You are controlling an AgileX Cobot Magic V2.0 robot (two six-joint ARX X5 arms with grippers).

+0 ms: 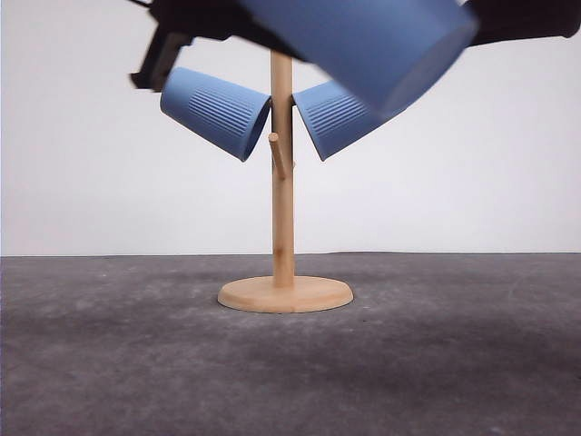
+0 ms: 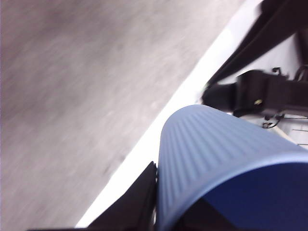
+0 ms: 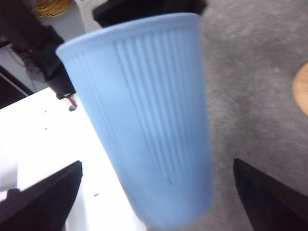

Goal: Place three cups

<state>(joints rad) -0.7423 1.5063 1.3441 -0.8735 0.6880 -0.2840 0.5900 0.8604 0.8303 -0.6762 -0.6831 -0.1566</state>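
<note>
Left gripper is clamping the third light-blue ribbed plastic tumbler, tilted near and above the wooden peg stand, right gripper gaping open around it, two tumblers hanging on far pegs.

From the front view we look low and level across the grey table toward a white wall, with the wooden stand straight ahead at middle distance. Our left wrist view sits right against a blue cup, looking along it over the blurred table edge. Our right wrist view faces the same cup close up; both share it with the front view.
</note>
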